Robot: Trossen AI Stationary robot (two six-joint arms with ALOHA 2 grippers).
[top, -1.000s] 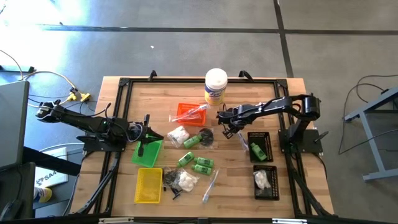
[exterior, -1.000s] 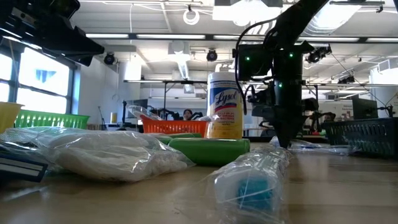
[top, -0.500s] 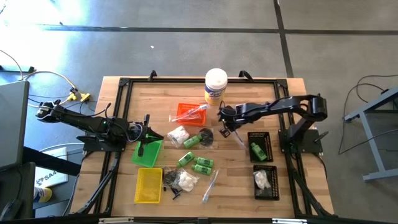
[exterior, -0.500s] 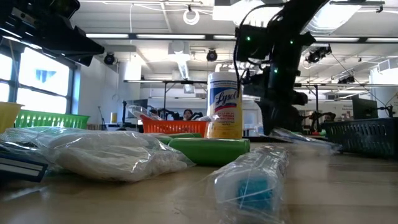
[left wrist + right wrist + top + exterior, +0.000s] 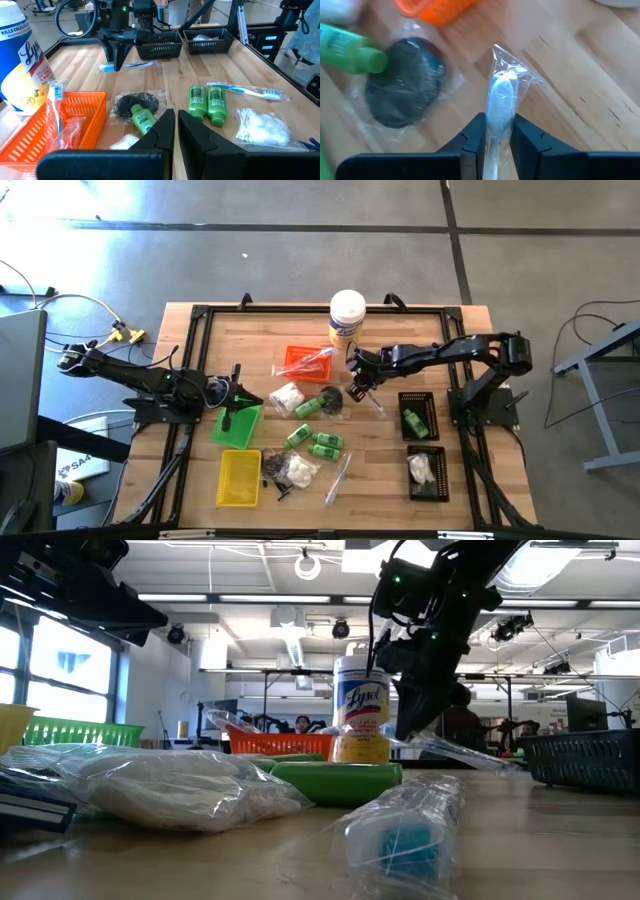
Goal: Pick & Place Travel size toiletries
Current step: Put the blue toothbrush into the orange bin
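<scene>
Right wrist view: right gripper (image 5: 494, 131) clamps wrapped toothbrush (image 5: 501, 102).

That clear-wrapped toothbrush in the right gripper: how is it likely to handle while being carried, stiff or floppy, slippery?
The wrapped toothbrush probably stays stiff: it juts straight out from between the right gripper's fingers. Its clear wrapper extends loose and crinkled past the brush head, so that end likely flops. The glossy film may be slippery, and pinched by one end, the brush could pivot or slide.

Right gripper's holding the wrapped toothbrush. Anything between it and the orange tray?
Nothing visible blocks it. The right gripper holds the wrapped toothbrush above bare wood just beside the orange tray. The Lysol canister stands behind, off that line.
</scene>
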